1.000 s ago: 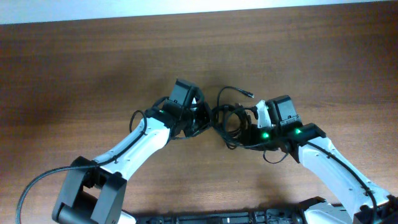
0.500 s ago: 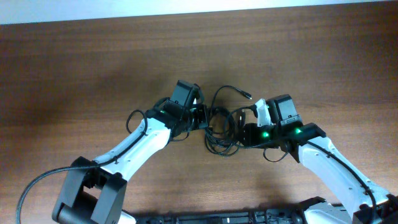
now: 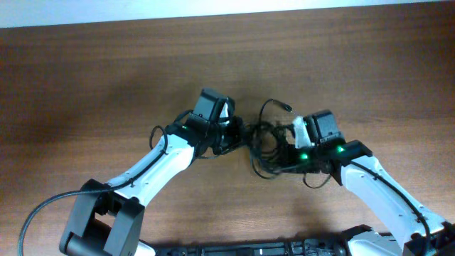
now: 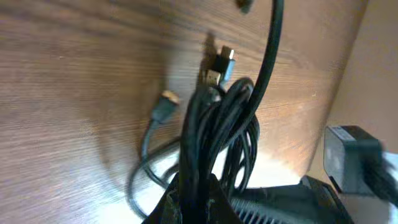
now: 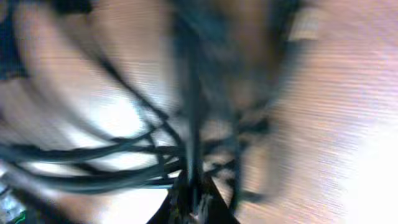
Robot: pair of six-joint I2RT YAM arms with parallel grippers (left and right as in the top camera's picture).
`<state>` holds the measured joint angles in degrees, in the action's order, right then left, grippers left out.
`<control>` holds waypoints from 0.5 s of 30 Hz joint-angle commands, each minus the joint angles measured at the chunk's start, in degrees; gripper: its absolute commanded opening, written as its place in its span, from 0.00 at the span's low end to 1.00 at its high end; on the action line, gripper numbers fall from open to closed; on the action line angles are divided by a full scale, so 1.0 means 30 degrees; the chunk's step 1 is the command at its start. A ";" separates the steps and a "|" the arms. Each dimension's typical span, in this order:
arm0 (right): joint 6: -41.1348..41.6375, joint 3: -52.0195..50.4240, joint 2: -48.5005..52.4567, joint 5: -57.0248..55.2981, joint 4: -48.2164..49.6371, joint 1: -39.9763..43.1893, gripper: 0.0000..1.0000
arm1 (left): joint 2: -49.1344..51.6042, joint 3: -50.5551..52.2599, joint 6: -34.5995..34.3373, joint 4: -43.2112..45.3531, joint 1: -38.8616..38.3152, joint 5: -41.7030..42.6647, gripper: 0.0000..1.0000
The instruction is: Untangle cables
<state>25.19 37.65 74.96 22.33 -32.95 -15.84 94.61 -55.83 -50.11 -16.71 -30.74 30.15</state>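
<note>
The cables (image 3: 264,142) are a bundle of thin black cords with small plug ends, hanging tangled between my two grippers over the wooden table. One free end (image 3: 287,107) sticks up toward the back. My left gripper (image 3: 238,133) is shut on a thick bunch of the cords (image 4: 214,124); its fingers (image 4: 194,202) pinch them at the bottom of the left wrist view, and plug ends (image 4: 225,59) show beyond. My right gripper (image 3: 283,151) is shut on the cords from the right; the right wrist view is blurred, with strands (image 5: 112,168) running into the fingers (image 5: 194,198).
The brown wooden table (image 3: 106,78) spreads wide to the left and back. The pale table edge (image 3: 213,11) runs along the top. The right arm's wrist camera block (image 4: 351,162) shows close in the left wrist view.
The cable bundle has shifted: it hung further left half a second ago, now it has swung toward the right gripper. The free end has swung right. The right gripper moved slightly.
</note>
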 commanded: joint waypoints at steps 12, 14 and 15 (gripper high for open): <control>0.7431 -0.0007 0.0138 -1.4236 -0.5107 0.0058 0.08 | -0.1829 -0.0204 0.8604 -0.3985 0.1013 -0.9420 0.00; 0.7431 -0.0007 0.0138 -1.4236 -0.5100 0.0058 0.09 | -0.5676 -0.0306 1.1169 -0.3745 0.1399 -0.9420 0.00; 0.7431 -0.0007 0.0138 -1.4236 -0.5100 0.0058 0.09 | -0.6856 -0.0306 1.1526 -0.3752 0.1632 -0.9406 0.00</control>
<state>46.33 38.22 75.18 -12.49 -46.72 -16.40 84.47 -55.88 -22.81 -28.34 -29.98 11.84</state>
